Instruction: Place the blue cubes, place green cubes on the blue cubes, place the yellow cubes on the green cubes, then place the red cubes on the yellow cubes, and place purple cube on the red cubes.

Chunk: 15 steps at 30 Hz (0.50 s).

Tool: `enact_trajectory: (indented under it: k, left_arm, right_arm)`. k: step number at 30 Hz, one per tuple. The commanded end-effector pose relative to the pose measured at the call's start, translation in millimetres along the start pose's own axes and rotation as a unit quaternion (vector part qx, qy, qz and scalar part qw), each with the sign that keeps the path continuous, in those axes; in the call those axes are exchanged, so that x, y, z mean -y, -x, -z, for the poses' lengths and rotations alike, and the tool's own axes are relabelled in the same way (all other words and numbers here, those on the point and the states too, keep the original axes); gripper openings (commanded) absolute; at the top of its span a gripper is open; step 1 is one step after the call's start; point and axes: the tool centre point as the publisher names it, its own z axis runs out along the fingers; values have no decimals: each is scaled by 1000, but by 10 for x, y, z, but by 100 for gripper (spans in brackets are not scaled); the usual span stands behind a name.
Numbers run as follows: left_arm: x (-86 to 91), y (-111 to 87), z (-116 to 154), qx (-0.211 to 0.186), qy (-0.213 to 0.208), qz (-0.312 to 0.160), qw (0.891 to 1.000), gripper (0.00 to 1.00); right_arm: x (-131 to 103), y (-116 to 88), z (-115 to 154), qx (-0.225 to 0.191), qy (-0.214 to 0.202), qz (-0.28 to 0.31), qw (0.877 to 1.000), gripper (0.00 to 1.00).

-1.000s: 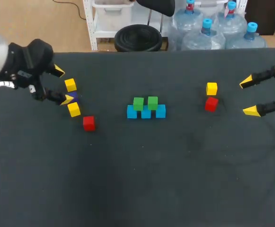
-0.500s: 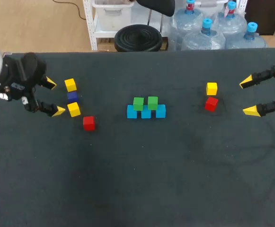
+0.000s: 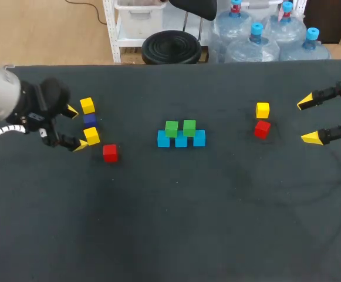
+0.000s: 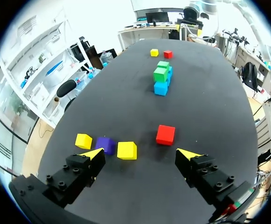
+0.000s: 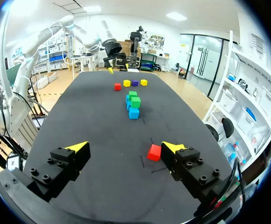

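The left tool, spread wide, is held just short of a yellow cube, which lies ahead, nearer one finger.

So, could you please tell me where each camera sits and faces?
Head view: above and behind the robot, looking down on the table; left gripper and right gripper at its sides.
Left wrist view: on that wrist, looking along its open fingers past the purple cube.
Right wrist view: on that wrist, over its open fingers, facing the left gripper.
All share the blue-green stack.
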Motion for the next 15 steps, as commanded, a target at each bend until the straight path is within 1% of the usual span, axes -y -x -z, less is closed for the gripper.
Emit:
enact_trajectory:
  k: [1, 11, 12, 15]
  left_arm:
    - [-73, -56, -144, 5, -1, 0, 1000, 100]
    - [-182, -162, -332, 11, -1, 3, 1000, 100]
    - [-178, -156, -342, 11, -2, 3, 1000, 95]
    - [-208, -176, -398, 11, -3, 3, 1000, 100]
  right_arm:
    - [4, -3, -8, 1, 0, 0, 1000, 100]
    - [4, -3, -8, 1, 0, 0, 1000, 100]
    - [4, -3, -8, 1, 0, 0, 1000, 100]
    - [4, -3, -8, 1, 0, 0, 1000, 100]
